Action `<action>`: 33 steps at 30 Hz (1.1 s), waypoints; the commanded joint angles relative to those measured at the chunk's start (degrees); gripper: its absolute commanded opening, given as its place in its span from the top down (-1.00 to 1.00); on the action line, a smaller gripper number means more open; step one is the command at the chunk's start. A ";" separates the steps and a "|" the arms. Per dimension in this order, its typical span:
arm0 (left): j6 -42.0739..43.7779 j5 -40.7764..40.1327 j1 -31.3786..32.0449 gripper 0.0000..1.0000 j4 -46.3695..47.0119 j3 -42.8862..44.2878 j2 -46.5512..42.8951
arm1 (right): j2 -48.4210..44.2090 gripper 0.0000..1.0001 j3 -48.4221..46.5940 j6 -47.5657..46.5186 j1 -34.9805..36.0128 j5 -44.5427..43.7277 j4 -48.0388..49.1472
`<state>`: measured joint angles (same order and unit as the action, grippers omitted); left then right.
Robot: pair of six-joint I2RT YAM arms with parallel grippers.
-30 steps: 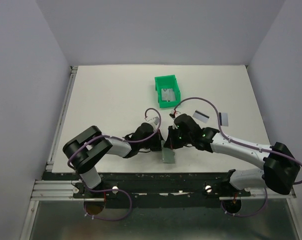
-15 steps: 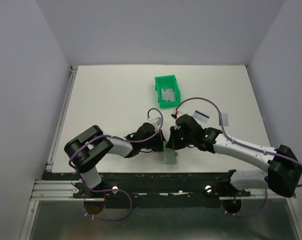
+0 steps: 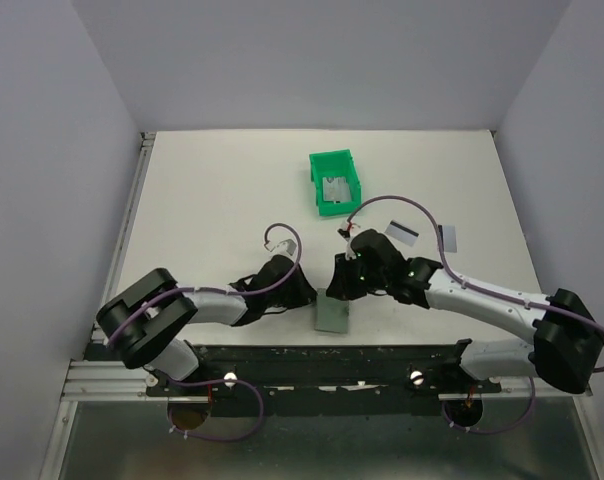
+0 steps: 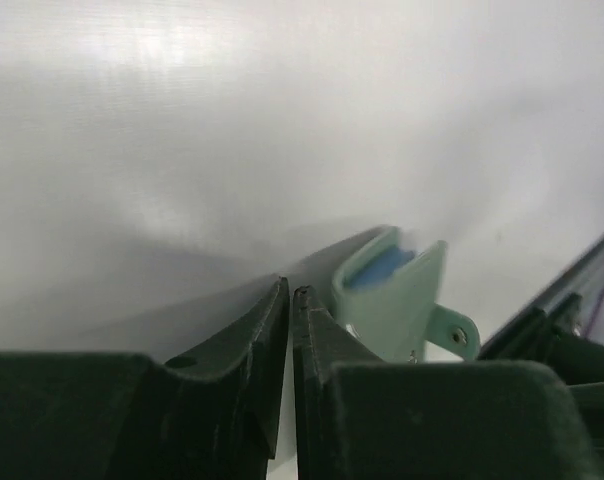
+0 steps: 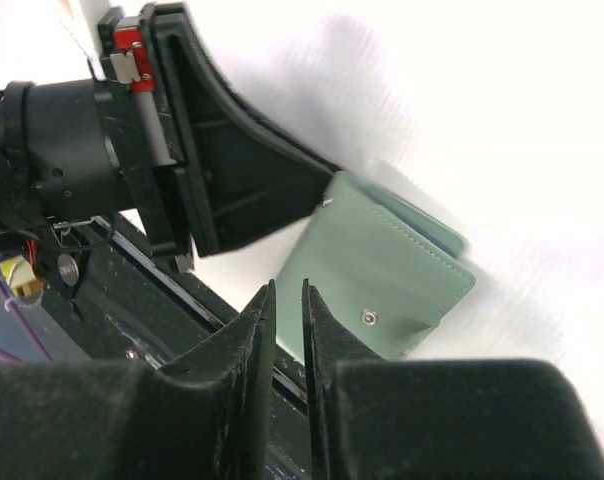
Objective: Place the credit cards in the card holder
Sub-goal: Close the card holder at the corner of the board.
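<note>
We see the card holder (image 3: 333, 316) near the table's (image 3: 212, 200) front edge; our left hand (image 4: 290, 292) and right hand (image 5: 287, 288) flank it, both closed and empty.

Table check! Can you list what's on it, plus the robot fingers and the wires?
Surface: white table, no spills seen.
Job's things: card holder folded, at near edge; two credit cards lying on the right.
Clutter: green bin, grey card-like piece inside.
Grippers: left gripper fingers shut, empty; right gripper fingers nearly shut, nothing seen between.
Cables: purple cables loop over both arms.
Surroundings: grey walls.
</note>
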<state>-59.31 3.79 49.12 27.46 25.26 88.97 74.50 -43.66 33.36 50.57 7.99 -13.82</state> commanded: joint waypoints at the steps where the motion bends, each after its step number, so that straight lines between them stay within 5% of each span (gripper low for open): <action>1: -1.07 -17.92 -0.43 0.52 -29.35 1.01 -9.49 | -5.59 0.49 -0.63 -0.67 0.23 -11.29 -5.57; 7: 1.02 -24.62 -0.08 0.49 -39.25 2.34 -20.67 | -2.96 0.46 -2.66 2.31 -0.55 -22.74 -17.63; 15: 12.72 -10.84 4.13 0.60 -19.58 1.46 -18.22 | -2.42 0.61 3.31 6.53 -0.73 -18.63 -15.45; 21: 13.61 -3.80 8.44 0.63 -7.97 2.69 -12.34 | -5.76 0.61 7.01 7.42 -0.65 -14.76 -11.93; 33: 10.18 -1.60 12.66 0.75 -4.00 0.24 -6.97 | -8.58 0.59 10.70 7.94 -0.73 -5.90 -6.23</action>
<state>-47.31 0.47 60.36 19.20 27.55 81.91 64.99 -34.33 40.49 50.02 -3.16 -24.08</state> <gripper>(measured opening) 0.132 0.208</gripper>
